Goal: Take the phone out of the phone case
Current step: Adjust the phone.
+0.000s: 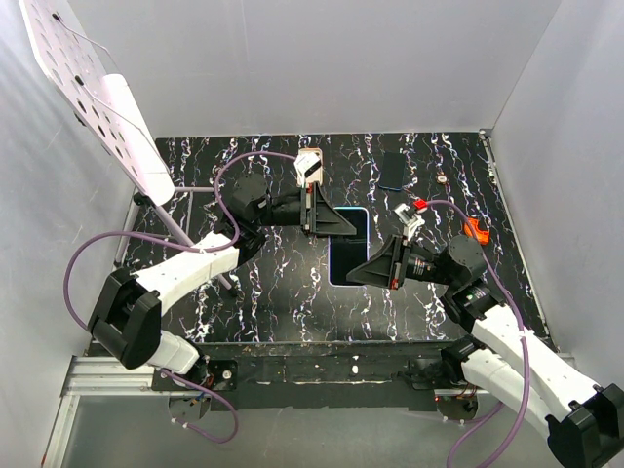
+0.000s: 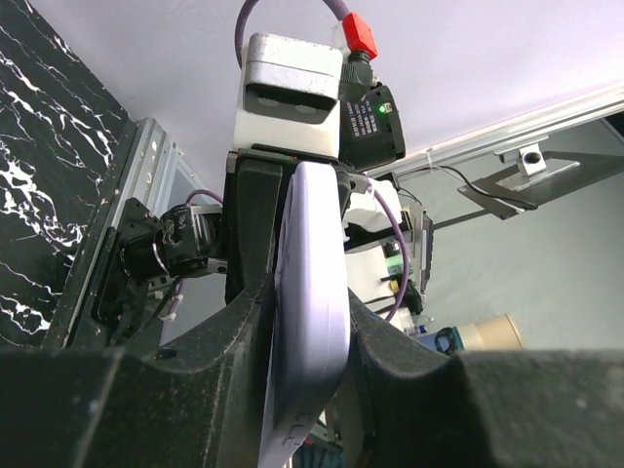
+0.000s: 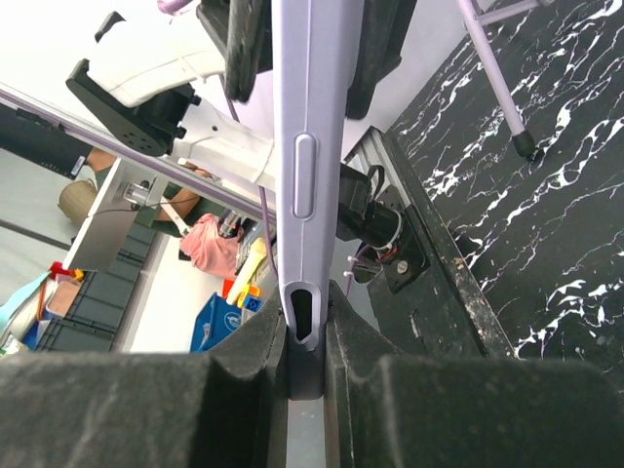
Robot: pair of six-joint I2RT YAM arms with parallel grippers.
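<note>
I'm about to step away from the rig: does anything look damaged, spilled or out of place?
Nothing stands out. The phone, in its lilac case, sits between the jaws of the left gripper and of the right gripper. No crack or bend shows on the case edge, and no spill on the table.

A robotics lab test cell: plain white walls [image 1: 322, 68] box in a black marbled tabletop [image 1: 273, 292], with an aluminium rail [image 1: 107, 375] at 7 o'clock and a perforated white board [image 1: 88, 88] at 10 o'clock. Beyond the cell (right wrist view) are a blue crate [image 3: 219, 317] and a grey bench [image 3: 102, 229].
</note>
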